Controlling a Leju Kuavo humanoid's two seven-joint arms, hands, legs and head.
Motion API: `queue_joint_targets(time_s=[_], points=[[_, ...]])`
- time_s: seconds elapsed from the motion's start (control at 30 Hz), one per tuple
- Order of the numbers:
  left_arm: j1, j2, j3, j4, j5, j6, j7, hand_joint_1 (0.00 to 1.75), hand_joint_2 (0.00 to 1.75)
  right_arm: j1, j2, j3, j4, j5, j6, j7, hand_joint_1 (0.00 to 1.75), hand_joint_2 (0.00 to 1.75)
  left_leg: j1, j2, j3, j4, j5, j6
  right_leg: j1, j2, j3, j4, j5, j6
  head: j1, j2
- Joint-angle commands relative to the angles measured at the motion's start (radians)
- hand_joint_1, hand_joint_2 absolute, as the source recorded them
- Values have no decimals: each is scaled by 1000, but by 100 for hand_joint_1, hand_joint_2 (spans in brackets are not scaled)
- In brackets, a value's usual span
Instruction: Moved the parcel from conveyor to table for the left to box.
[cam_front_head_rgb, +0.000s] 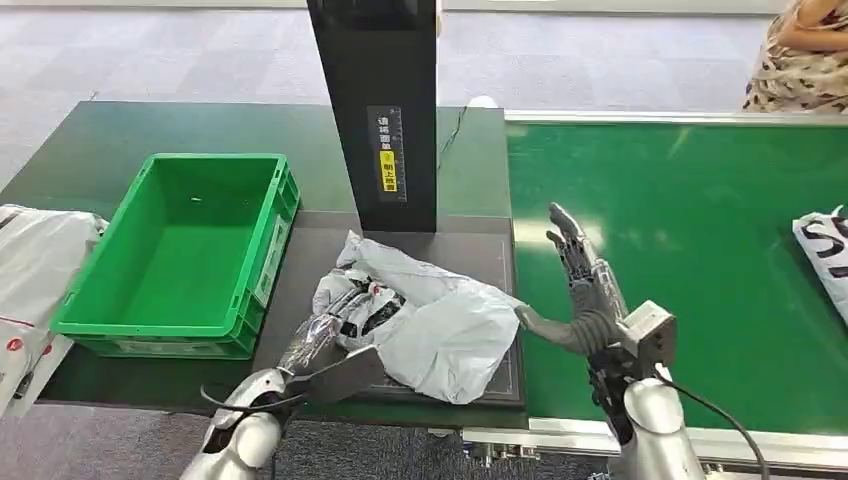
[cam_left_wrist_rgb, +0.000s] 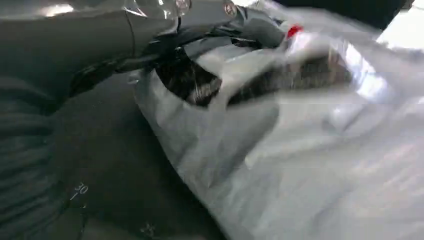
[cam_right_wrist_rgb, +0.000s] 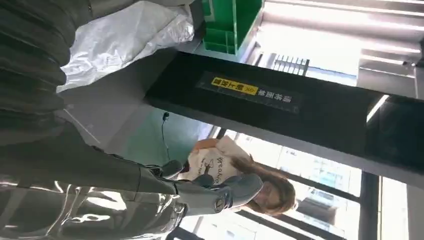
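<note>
Left hand (cam_front_head_rgb: 335, 325) fingers grasping parcel (cam_front_head_rgb: 440, 320); right hand (cam_front_head_rgb: 585, 285) fingers spread, released.

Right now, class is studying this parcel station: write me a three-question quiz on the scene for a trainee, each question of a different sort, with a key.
1. True or false: the grey parcel lies inside the green crate.
2. Which hand touches the parcel? A) left hand B) right hand C) both
3. Fill in: the right hand is raised with fingers spread above the green ____.

Key
1. False; it lies on the dark pad beside the crate.
2. A
3. conveyor
</note>
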Motion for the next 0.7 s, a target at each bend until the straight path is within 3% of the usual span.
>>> queue_joint_targets(time_s=[0.03,0.07,0.1,0.13,0.17,0.57,0.63,0.7], points=[[-86,16,-29,176,-38,5,11,0,175,65,40,-76,-27,14,10,9,0,175,0,-2,5,-4,0,0,1,-2,6,-4,-1,0,0,0],[-86,15,-26,175,-36,6,8,0,175,63,41,-76,-24,14,10,9,0,175,0,-1,5,-3,0,0,0,-1,5,-3,-1,0,0,0],[-86,12,-20,171,-26,13,-1,35,175,58,44,-77,-20,14,10,9,0,175,0,-1,6,-4,0,0,1,-1,7,-4,0,0,0,0],[-88,12,-19,170,-20,18,-11,152,175,53,47,-78,-16,16,12,10,0,175,0,-1,4,-3,0,0,0,0,4,-3,0,0,0,0],[-88,10,-15,168,-17,26,-14,173,175,51,47,-77,-14,16,12,10,0,175,0,1,6,-4,0,0,1,1,7,-4,0,0,0,0],[-79,26,-26,116,82,196,-186,175,175,63,56,-85,-29,21,18,26,0,175,1,0,4,-2,0,0,1,0,4,-2,0,0,0,0],[-72,26,-28,87,91,269,-245,175,175,65,57,-86,-33,20,18,30,0,175,0,0,2,-1,0,0,0,0,3,-1,0,0,0,0],[-49,15,-7,9,80,485,-341,175,175,76,57,-88,-48,16,15,35,0,175,1,0,3,-1,-1,0,1,0,3,-2,-1,0,0,0]])
